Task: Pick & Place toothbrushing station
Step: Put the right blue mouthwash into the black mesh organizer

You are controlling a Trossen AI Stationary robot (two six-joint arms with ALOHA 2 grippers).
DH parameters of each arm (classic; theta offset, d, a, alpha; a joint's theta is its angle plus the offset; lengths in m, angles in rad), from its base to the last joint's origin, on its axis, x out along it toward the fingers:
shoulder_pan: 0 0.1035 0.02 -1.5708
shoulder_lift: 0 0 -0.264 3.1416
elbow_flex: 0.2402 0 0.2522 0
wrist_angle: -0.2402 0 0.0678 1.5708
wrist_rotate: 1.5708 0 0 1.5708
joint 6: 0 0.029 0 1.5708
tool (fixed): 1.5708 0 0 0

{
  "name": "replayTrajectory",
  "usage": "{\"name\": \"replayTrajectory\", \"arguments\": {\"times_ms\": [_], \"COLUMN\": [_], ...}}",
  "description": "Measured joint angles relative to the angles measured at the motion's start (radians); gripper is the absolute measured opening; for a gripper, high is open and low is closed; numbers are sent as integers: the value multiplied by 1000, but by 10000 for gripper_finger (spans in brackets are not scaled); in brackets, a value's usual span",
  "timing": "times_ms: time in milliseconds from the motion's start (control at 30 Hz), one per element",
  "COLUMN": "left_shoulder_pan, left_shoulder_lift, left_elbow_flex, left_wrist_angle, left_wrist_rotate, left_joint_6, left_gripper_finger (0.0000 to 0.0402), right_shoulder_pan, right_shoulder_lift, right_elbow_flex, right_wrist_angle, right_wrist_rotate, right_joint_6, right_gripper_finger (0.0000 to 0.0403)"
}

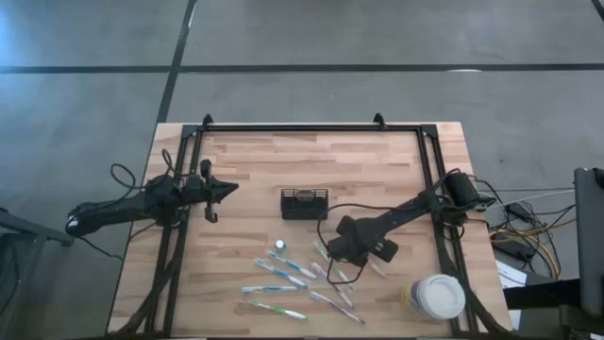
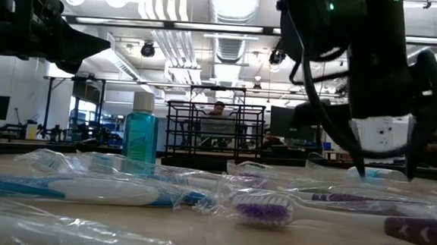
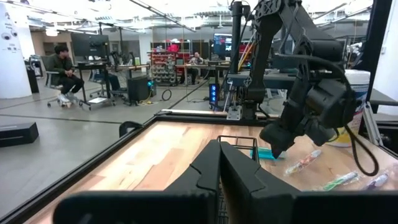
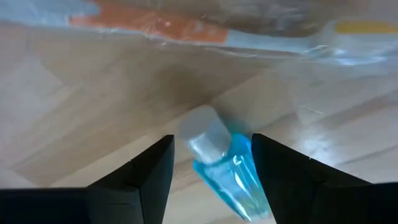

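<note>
blue liquid shows in a small white-capped bottle (image 4: 227, 165) lying between the right gripper (image 4: 211, 171)'s spread fingers, not yet clamped. the step looks like picking it up; next, the fingers must close squarely, then carry it to the wire-mesh caddy (image 1: 304, 203) at mid-table. toothbrushes (image 1: 283, 283) lie scattered nearby. the left gripper (image 1: 215, 194) waits pinched together, well apart.

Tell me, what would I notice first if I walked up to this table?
Probably the right gripper, low over the table's front part with its fingers open around a small blue bottle with a white cap. Wrapped toothbrushes lie scattered near the front edge, with a black wire caddy in the middle. A big white-lidded cup stands at the front right corner.
</note>
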State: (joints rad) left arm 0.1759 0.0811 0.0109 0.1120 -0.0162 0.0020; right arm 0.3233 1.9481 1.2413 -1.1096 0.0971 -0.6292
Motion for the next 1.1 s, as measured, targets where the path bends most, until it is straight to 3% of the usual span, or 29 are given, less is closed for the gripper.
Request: {"name": "replayTrajectory", "arguments": {"times_ms": [367,700,933,1100], "left_shoulder_pan": [0,0,0,0], "left_shoulder_lift": [0,0,0,0], "left_elbow_flex": [0,0,0,0], "left_wrist_angle": [0,0,0,0], "left_wrist_rotate": [1,1,1,1], "left_joint_6": [0,-1,-1,-2], "left_gripper_finger": [12,12,12,12], "right_shoulder_pan": [0,-2,-2,0], "right_shoulder_lift": [16,16,-12,-107], "right_elbow_flex": [-23,-24,-30,2], "right_wrist_angle": [30,44,62,137], "right_wrist_rotate": [15,16,4,28], "right_joint_6": [-44,-42,11,85], "right_gripper_finger": [163,88,86,86]}}
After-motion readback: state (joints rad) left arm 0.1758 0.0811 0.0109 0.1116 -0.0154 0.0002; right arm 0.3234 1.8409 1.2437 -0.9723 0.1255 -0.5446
